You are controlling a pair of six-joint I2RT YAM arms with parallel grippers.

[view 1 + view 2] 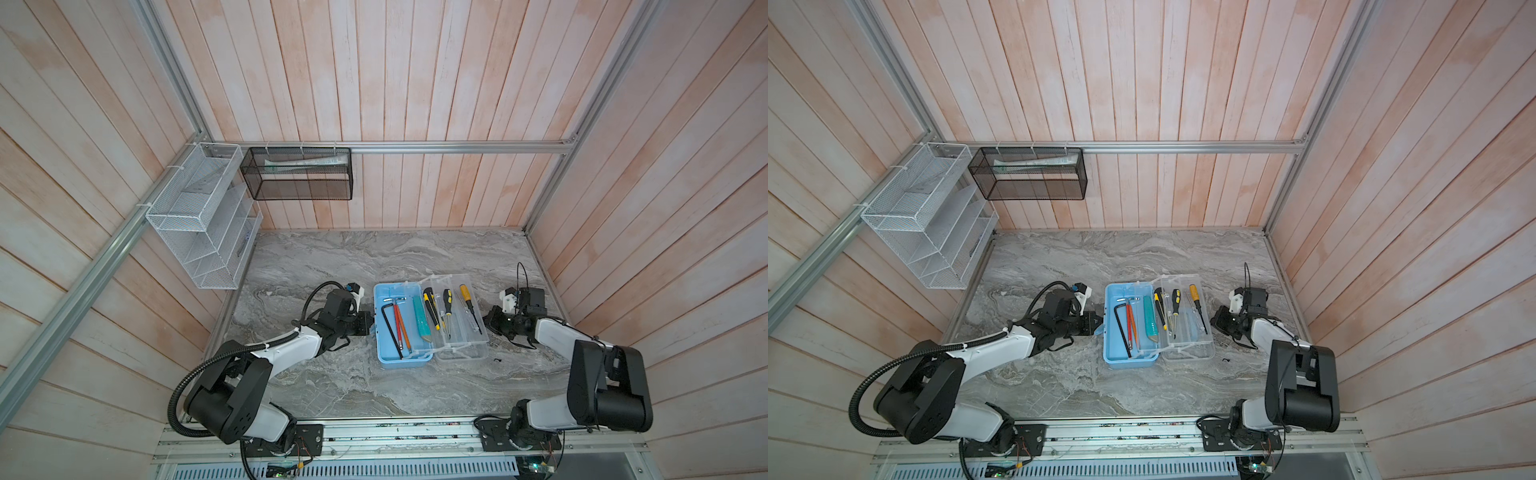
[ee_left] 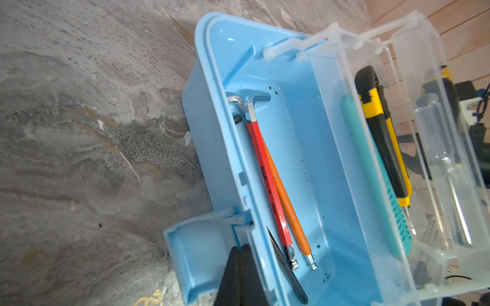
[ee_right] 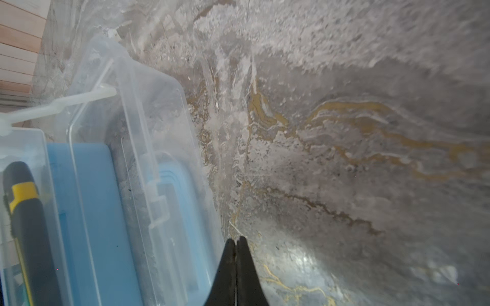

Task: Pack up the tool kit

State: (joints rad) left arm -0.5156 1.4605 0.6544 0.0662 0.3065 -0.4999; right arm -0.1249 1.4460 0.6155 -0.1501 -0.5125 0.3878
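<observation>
Against the outer long wall of the light blue box [image 1: 399, 362], the left tool [image 2: 240, 248] sits with its jaws pressed together on nothing, its tip just beside the box's flipped-out blue latch [image 2: 196, 254]. Closed like that it reads as a blunt bracing tip, probably set there so the box cannot slide when it is pushed from the other side.

Across the box, the right tool [image 3: 235, 240] is likewise pinched shut and empty. It is low over the bench [image 1: 332, 257], right at the far edge of the clear lid [image 3: 169, 148]. That is a sensible spot to get under the edge and swing it back over the box.

The lid lies thrown open flat on the side away from the left tool, its blue handle [image 3: 87, 212] showing through the plastic. The clear tray [image 1: 453, 336] stands swung out above it on its link arms, so the box floor is open.

Inside the box, a black hex key [image 1: 390, 328], a red hex key [image 1: 398, 326] and an orange hex key [image 1: 405, 332] lie lengthwise along the latch wall. A teal utility knife [image 1: 420, 318] lies on the tray side. The tray holds a yellow-and-black utility knife [image 1: 430, 309] and screwdrivers [image 1: 467, 299].

With every tool stowed, the packing seems to need only the closing.
</observation>
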